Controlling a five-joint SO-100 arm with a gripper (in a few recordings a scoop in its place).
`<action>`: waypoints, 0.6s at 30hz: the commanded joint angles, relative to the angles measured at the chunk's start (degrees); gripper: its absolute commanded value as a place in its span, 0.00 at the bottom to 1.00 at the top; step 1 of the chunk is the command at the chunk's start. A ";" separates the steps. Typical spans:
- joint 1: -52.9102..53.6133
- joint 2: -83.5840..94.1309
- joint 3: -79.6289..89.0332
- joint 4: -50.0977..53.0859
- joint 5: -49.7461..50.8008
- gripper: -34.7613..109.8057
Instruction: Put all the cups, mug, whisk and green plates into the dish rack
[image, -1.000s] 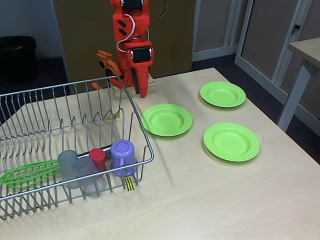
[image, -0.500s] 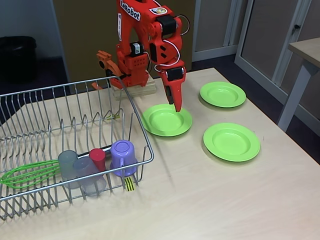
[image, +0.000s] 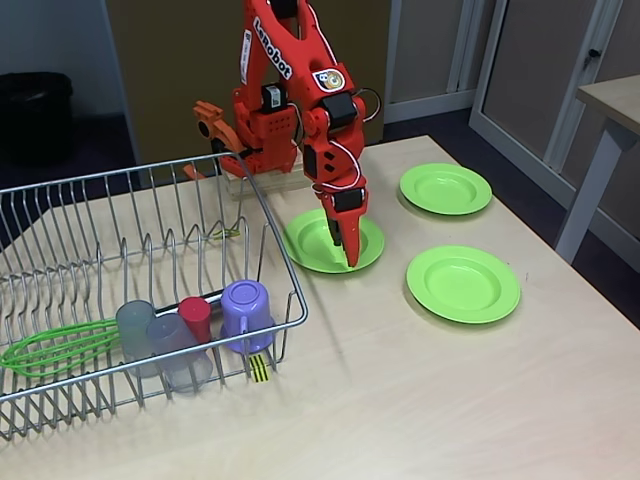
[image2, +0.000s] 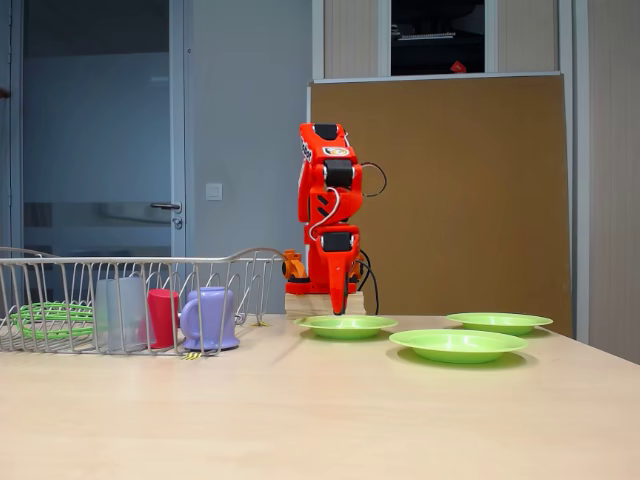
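- The gripper (image: 348, 250) has been swung from the base down onto the nearest plate (image: 312, 243) beside the rack (image: 272, 215).
- Fingers look partly open, nothing held — a grasp seems next.

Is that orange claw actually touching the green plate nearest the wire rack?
Cannot tell. In both fixed views the gripper points down over the near plate, its tip overlapping the plate's front rim, but neither shows contact or a gap plainly.

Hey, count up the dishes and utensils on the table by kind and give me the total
Green plates: 3
Cups: 3
Mug: 1
Whisk: 1
Total: 8
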 joint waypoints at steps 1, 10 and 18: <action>-0.18 -1.23 0.70 -1.41 0.26 0.43; 0.70 -9.58 -3.52 -3.78 -0.18 0.43; 1.41 -14.24 -5.27 -6.24 0.18 0.39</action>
